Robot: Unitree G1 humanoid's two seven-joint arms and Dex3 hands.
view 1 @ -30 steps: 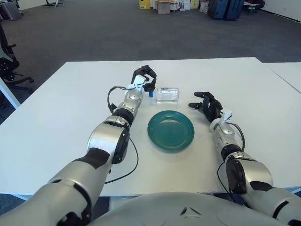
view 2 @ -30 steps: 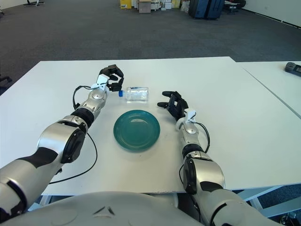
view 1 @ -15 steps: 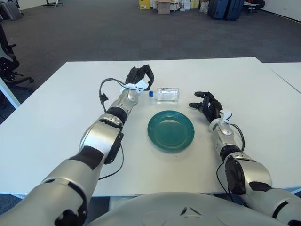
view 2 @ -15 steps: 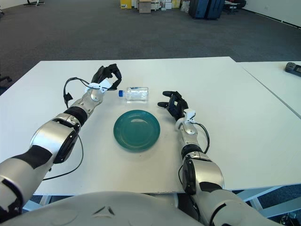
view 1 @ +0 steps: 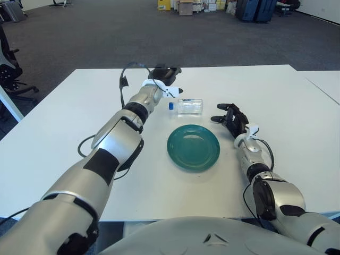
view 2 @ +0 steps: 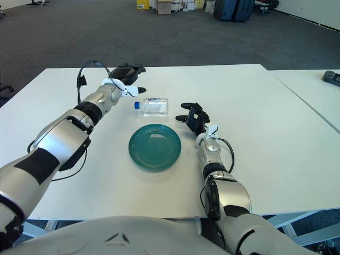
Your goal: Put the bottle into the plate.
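Note:
A clear plastic bottle (view 1: 189,106) with a blue cap lies on its side on the white table (view 1: 64,133), cap pointing left. Just in front of it sits a round teal plate (view 1: 193,146), with nothing in it. My left hand (view 1: 165,75) hovers behind and to the left of the bottle, fingers stretched out flat and holding nothing; it does not touch the bottle. My right hand (view 1: 229,115) shows to the right of the plate and bottle, fingers loosely spread, holding nothing.
A black cable (view 1: 123,79) loops from my left wrist. Beyond the table's far edge is grey carpet with boxes and cases (view 1: 249,9) far away. A second table (view 1: 324,85) adjoins on the right, with a dark object (view 2: 332,77) on it.
My left hand has swung farther back from beside the bottle's cap and turned over, its curled fingers stretching out flat. Bottle, plate and right hand stay where they were.

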